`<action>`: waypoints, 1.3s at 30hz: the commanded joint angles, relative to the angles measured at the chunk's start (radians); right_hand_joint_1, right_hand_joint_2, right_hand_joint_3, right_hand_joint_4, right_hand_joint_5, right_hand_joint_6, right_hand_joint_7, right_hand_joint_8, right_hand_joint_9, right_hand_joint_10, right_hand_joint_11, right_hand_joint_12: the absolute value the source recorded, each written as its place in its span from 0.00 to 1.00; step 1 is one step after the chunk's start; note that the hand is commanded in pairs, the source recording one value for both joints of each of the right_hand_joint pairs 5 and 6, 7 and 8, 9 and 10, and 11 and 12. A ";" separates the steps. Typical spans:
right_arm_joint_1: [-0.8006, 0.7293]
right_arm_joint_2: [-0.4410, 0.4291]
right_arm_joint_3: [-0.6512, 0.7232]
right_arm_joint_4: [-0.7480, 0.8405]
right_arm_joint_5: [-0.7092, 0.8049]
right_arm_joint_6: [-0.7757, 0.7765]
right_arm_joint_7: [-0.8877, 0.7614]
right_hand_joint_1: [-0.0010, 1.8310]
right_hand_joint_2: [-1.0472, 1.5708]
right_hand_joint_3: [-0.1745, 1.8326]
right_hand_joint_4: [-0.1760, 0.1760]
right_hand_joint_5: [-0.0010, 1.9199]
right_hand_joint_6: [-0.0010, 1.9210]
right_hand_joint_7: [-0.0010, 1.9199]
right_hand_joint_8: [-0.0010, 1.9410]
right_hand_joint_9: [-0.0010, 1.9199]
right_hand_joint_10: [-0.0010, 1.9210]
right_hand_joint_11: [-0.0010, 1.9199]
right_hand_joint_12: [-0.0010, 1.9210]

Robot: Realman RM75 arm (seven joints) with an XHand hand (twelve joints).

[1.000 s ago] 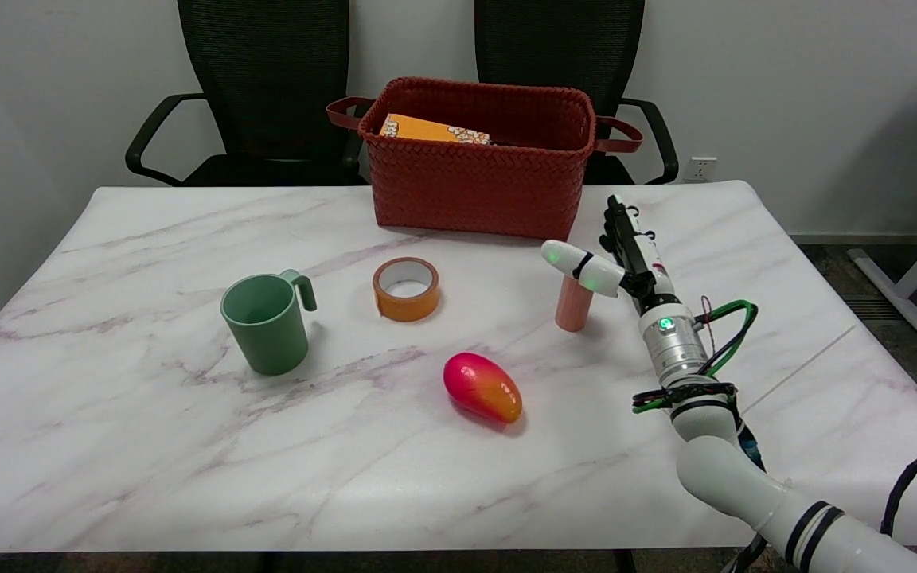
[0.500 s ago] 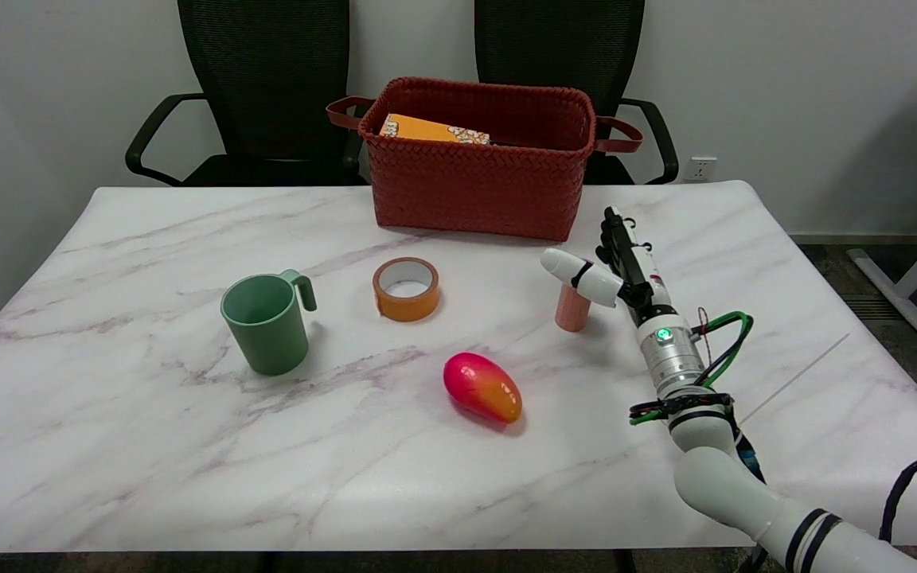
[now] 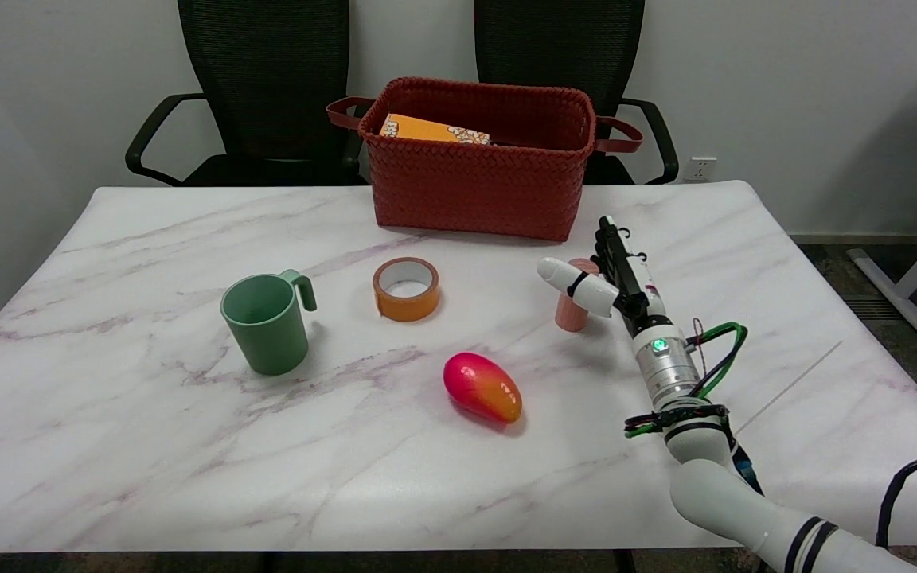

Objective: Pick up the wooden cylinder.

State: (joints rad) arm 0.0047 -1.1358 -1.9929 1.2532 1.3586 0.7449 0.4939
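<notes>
The wooden cylinder [image 3: 572, 312] stands upright right against the right hand [image 3: 603, 278], between its spread thumb and fingers, not yet pinched, so I'd close squarely around its middle, minding the mango [image 3: 481, 387] nearer the wrist

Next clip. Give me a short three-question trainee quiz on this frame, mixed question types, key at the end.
1. True or false: the cylinder lies flat on the table.
2. What sits between the mug and the cylinder? A) mango B) tape roll C) basket
3. What shows inside the basket?

Key: 1. False: it stands upright, with the right hand beside it, a finger across its top. 2. B, the tape roll. 3. An orange box.
</notes>
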 commanded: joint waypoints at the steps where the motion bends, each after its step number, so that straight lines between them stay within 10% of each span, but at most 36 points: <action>1: -0.003 0.000 -0.043 -0.011 -0.002 0.017 0.034 0.42 0.66 0.00 0.50 0.00 0.00 0.05 0.05 0.05 0.05 0.10 0.10; 39: 0.089 -0.020 -0.084 -0.176 -0.020 0.012 0.148 0.41 0.66 0.00 0.50 0.00 0.00 0.06 0.06 0.07 0.07 0.10 0.10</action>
State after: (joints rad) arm 0.0617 -1.1417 -2.0648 1.1454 1.3467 0.7580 0.5883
